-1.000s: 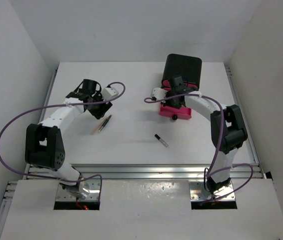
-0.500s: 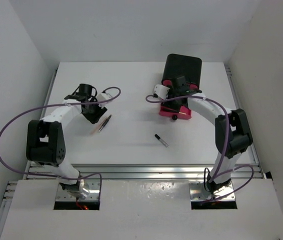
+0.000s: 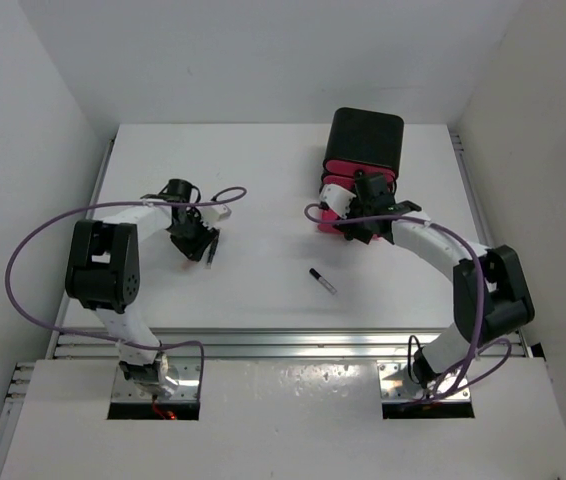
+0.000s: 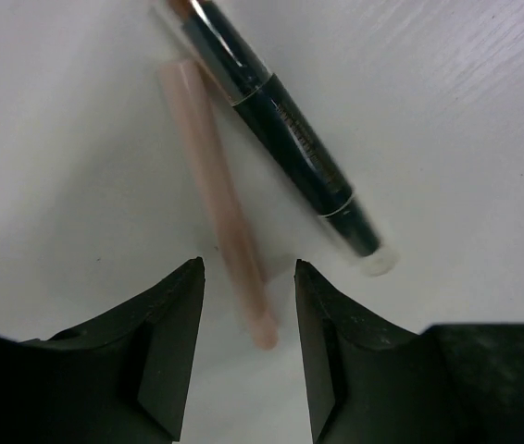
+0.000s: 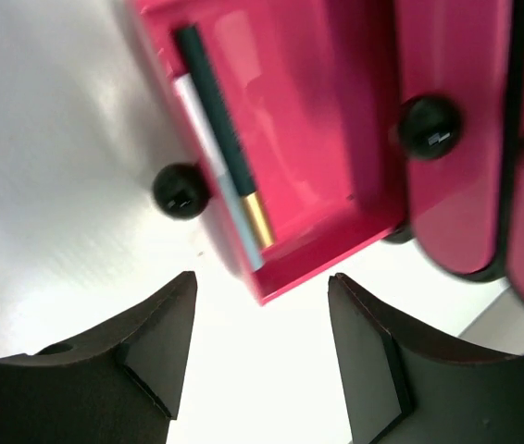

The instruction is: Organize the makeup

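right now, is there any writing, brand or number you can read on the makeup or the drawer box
No text can be read in any view.
Dark stick: a faint line of print along its barrel, too blurred to read.
Pale pink stick: no marking visible.
Black gold-tipped stick in the open pink drawer: no marking visible.
Black box: no label visible.
Lone black stick on the table: too small to tell.

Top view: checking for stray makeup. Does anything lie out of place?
One short black stick lies alone on the table, far from the black box. A pale pink stick and a dark stick lie loose at the left gripper; one pink drawer stands open.
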### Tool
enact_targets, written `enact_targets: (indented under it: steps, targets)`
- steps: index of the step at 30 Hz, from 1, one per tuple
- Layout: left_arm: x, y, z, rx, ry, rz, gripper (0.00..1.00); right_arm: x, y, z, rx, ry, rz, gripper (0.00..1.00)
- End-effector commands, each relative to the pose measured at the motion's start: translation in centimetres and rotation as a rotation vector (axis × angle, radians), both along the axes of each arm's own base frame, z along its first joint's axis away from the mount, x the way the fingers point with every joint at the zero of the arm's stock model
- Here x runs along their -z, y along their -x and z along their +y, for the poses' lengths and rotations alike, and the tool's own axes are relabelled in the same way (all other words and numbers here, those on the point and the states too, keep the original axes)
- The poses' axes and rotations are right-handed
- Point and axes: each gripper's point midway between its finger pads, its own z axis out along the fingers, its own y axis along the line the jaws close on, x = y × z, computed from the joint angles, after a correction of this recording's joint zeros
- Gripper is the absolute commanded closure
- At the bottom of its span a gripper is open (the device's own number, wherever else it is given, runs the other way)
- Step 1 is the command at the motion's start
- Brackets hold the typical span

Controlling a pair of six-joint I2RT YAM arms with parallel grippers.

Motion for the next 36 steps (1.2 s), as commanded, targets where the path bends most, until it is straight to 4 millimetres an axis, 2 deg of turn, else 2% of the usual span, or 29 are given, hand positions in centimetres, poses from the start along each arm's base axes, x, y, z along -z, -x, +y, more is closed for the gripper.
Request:
enact_targets:
  steps: [1,2,8,11,13,15,17,21,24,25,26,27,28,29,30,31,32,33,34,35,36]
  targets:
    - [0.9,-0.3,0.0,-0.007,0.020,0.028,0.51,-1.3,0.5,-0.3,0.046,-0.040,-0.045,0.41]
    - [0.7,-0.6,-0.1,-0.007,0.021,0.019,0.51,-1.2,0.7,-0.8,0.063,-0.028,-0.044,0.41]
    - [2.1,-0.8,0.4,-0.028,0.012,0.037,0.53,-1.5,1.7,-0.9,0.061,-0.049,-0.044,0.41]
    - [2.1,-1.4,0.3,-0.045,0.017,0.037,0.64,-1.4,2.1,-0.9,0.075,-0.065,-0.038,0.41]
    - [2.9,-1.1,0.3,-0.046,0.015,0.059,0.82,-1.5,2.3,-0.4,0.092,-0.110,-0.030,0.42]
    - [2.6,-1.4,0.3,-0.046,0.016,0.050,1.00,-1.9,2.5,0.5,0.111,-0.175,-0.022,0.42]
    - [2.3,-1.9,0.3,-0.045,0.017,0.037,1.00,-2.0,2.7,1.4,0.128,-0.221,-0.014,0.42]
    - [-1.8,-5.1,-0.3,-0.035,0.029,-0.091,1.00,-2.1,3.1,2.7,0.171,-0.333,0.013,0.42]
    - [-6.7,-8.2,-2.2,0.057,-0.002,-0.247,1.00,-1.8,3.4,3.0,0.211,-0.392,0.019,0.41]
    - [-8.1,-8.8,-3.0,0.117,-0.014,-0.291,1.00,-2.1,3.1,2.7,0.231,-0.394,-0.004,0.41]
    - [-10.3,-9.7,-5.2,0.187,-0.020,-0.355,1.00,-2.5,2.9,2.4,0.246,-0.404,-0.021,0.41]
    - [-11.5,-10.0,-6.6,0.239,-0.023,-0.393,1.00,-3.2,2.4,2.0,0.261,-0.430,-0.065,0.41]
    - [-12.5,-10.4,-8.0,0.305,-0.033,-0.429,1.00,-3.0,2.4,1.4,0.311,-0.462,-0.065,0.41]
    - [-14.8,-10.7,-11.2,0.372,-0.016,-0.489,1.00,-3.8,1.8,0.5,0.347,-0.488,-0.116,0.41]
    - [-15.2,-10.9,-12.9,0.403,-0.006,-0.503,1.00,-4.1,1.6,-1.0,0.444,-0.519,-0.140,0.41]
    - [-15.9,-10.4,-16.1,0.464,0.013,-0.522,1.00,-4.7,1.4,-2.3,0.506,-0.517,-0.182,0.41]
    - [-17.6,-10.9,-18.3,0.499,0.041,-0.564,1.00,-4.6,1.3,-4.2,0.595,-0.518,-0.208,0.42]
    - [-16.7,-10.9,-20.2,0.531,0.048,-0.551,1.00,-4.9,1.4,-6.2,0.674,-0.529,-0.239,0.42]
    - [-16.8,-10.8,-21.9,0.571,0.052,-0.561,1.00,-4.6,1.9,-6.5,0.695,-0.525,-0.242,0.42]
    - [-18.0,-10.1,-25.4,0.632,0.088,-0.592,1.00,-4.7,2.0,-8.8,0.804,-0.517,-0.288,0.42]
    - [-17.8,-9.7,-27.1,0.674,0.098,-0.595,1.00,-5.4,2.4,-9.8,0.839,-0.526,-0.323,0.42]
